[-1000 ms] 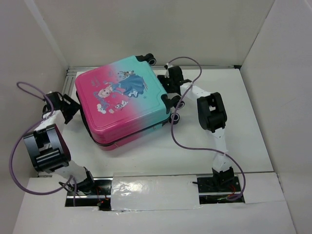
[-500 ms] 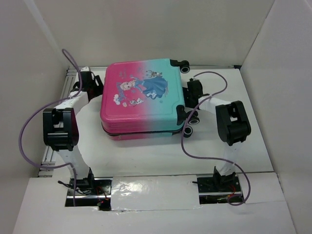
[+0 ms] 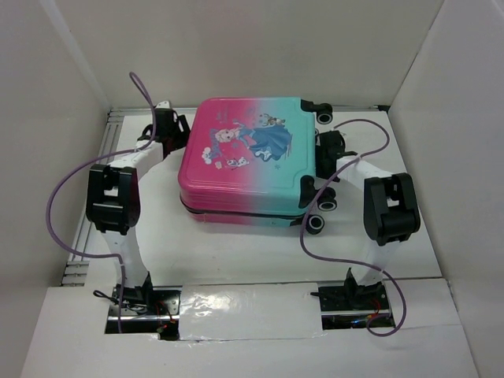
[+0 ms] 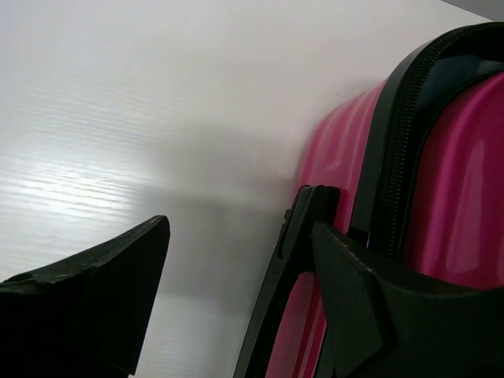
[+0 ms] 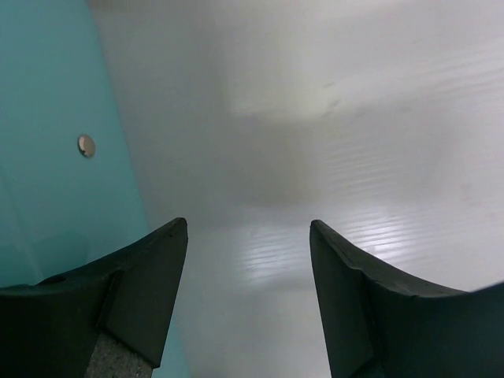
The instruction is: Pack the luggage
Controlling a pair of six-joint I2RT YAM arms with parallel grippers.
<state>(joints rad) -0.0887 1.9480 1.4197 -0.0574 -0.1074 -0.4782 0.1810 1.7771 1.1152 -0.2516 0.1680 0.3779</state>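
Luggage point(image 3: 248, 157): closed, lying flat with the printed shell up, toward the far side of the white table point(image 3: 236, 252), between the two arms. Left gripper point(image 4: 236, 236): fingers spread, one at the pink side by the zipper point(image 4: 394, 150). Right gripper point(image 5: 246, 236): fingers spread, just beside the teal side.

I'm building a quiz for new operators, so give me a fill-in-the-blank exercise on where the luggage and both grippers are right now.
The luggage lies flat with its printed shell facing ____.
The left gripper sits at its ____ end.
The right gripper sits at its ____ end, beside the wheels.
Both grippers are ____, holding nothing.
Missing words: up; pink; teal; open.
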